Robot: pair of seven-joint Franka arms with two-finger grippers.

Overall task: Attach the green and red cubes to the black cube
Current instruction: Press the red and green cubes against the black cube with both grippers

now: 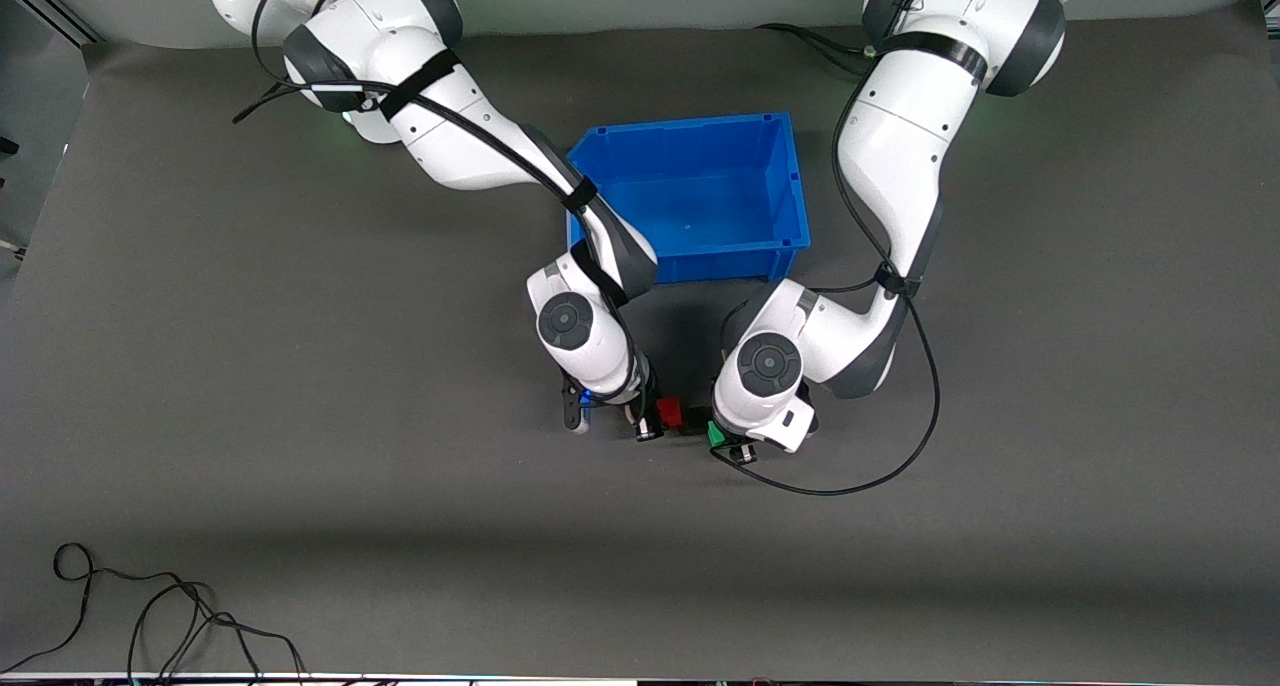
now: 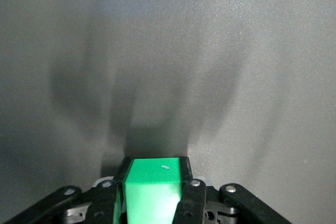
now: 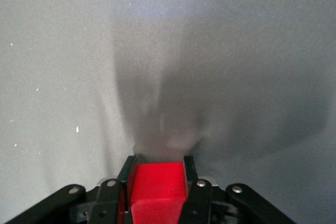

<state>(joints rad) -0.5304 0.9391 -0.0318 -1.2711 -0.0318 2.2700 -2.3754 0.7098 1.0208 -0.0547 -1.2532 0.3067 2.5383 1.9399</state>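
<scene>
My left gripper [image 1: 724,438] is shut on the bright green cube [image 1: 716,433]. In the left wrist view the green cube [image 2: 152,187] sits between the black fingers [image 2: 190,192]. My right gripper [image 1: 660,418] is shut on the bright red cube [image 1: 669,413]. In the right wrist view the red cube [image 3: 156,184] sits between its fingers [image 3: 195,192]. Both cubes are held close together, low over the dark mat. A small dark shape [image 1: 693,426] lies between them; I cannot tell whether it is the black cube. The wrist views show no black cube.
A blue bin [image 1: 790,181] stands farther from the front camera than both grippers, with the arms' elbows beside it. Black cables [image 1: 150,616] lie at the table's edge nearest the front camera, toward the right arm's end. Each wrist view shows only grey mat [image 2: 168,51] with shadows beyond the fingers and the held cube.
</scene>
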